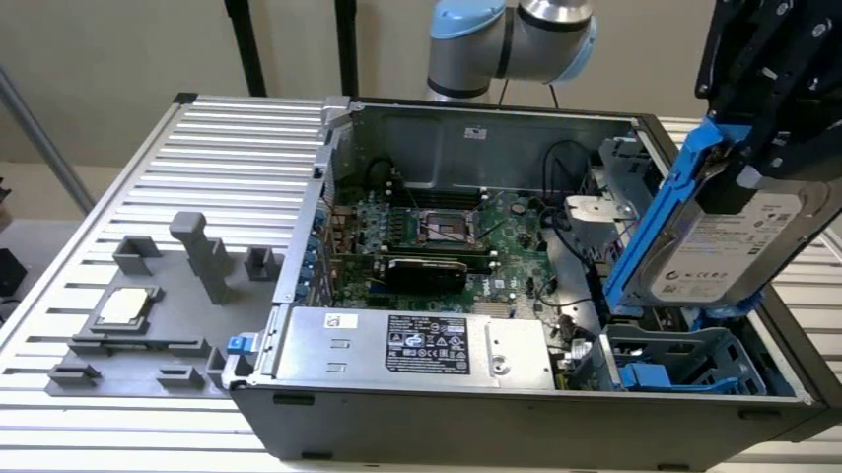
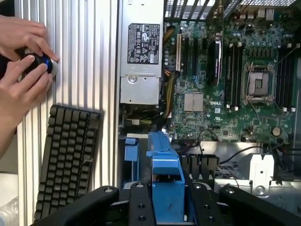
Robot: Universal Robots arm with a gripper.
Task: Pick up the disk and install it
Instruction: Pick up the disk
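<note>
The gripper (image 1: 760, 148) is clamped on the disk (image 1: 731, 246), which hangs tilted beneath it over a blue caddy (image 1: 658, 376) in the case (image 1: 526, 419). Beside the case, on the desk (image 2: 84, 56), a person's hands (image 2: 21, 89) grip a knob (image 2: 44, 63) near a keyboard (image 2: 66, 160).

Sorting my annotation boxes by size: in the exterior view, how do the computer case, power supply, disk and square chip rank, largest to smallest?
1. computer case
2. power supply and disk: look alike, and the disk seems nearer the camera, so unranked
3. square chip
</note>
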